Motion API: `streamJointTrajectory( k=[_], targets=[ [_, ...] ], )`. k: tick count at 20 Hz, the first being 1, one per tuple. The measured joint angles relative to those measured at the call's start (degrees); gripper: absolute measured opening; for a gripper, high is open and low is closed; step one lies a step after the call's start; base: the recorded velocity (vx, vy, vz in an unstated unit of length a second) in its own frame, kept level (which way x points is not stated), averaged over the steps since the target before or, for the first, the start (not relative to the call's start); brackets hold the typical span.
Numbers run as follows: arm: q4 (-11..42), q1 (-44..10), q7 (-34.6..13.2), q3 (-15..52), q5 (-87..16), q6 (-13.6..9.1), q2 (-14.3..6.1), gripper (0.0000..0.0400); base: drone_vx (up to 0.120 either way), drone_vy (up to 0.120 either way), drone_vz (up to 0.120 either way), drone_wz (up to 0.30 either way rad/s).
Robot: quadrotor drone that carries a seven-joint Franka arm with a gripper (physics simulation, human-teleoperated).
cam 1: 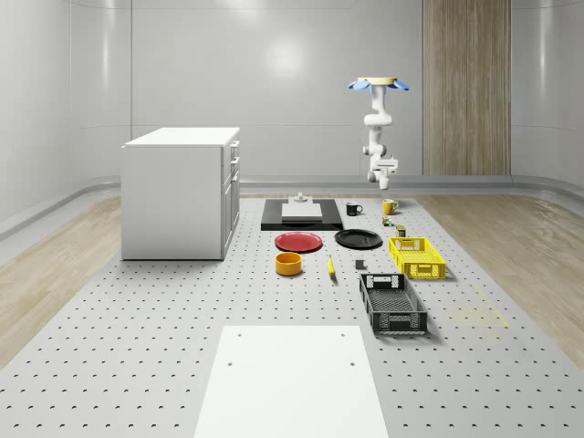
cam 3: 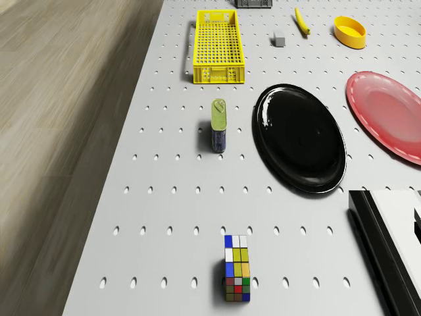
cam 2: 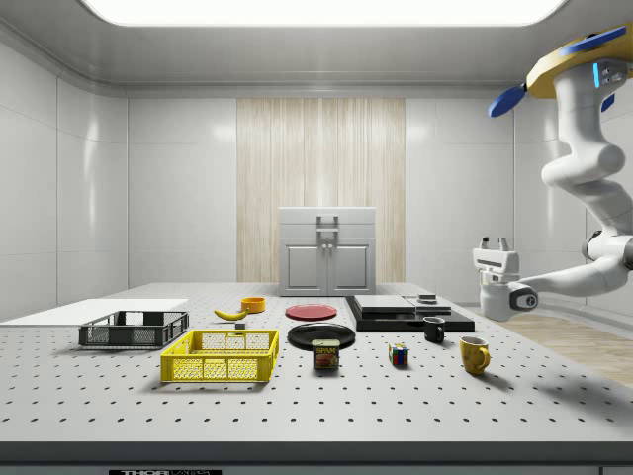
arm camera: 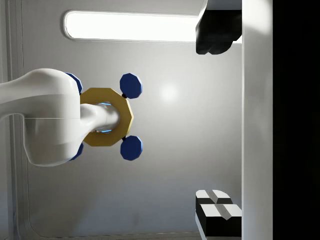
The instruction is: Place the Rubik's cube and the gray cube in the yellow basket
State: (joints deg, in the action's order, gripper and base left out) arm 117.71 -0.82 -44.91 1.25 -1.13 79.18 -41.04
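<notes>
Rubik's cube (cam 3: 237, 277) — on table | yellow basket (cam 3: 219, 46) — empty | pincer (cam 2: 494, 243) — state unclear

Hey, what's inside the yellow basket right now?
Nothing shows inside the yellow plastic mesh basket; its grid floor looks bare. The multicoloured Rubik's cube sits on the table, and the small gray cube lies beside the basket.

The one label that can be read is "SPAM", in yellow letters on the dark side of the can (cam 2: 325, 354) standing on the bench (cam 2: 326, 416) in the side view. A dark strip with white marks runs along the bench's near edge in that view, but its characters cannot be made out. Nothing else carries legible writing.
</notes>
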Motion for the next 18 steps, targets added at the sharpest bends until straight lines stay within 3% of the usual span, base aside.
streamJointTrajectory(
  k=[11, 18],
  targets=[
    [0.8, -1.6, -1.0, 5.1, -7.2, 0.6, -0.5, 0.0400, 0.120, 0.000, 0.000, 0.000],
    [5.2, -5.7, -3.7, 17.9, -25.5, 1.4, -1.6, 0.0400, 0.120, 0.000, 0.000, 0.000]
  ],
)
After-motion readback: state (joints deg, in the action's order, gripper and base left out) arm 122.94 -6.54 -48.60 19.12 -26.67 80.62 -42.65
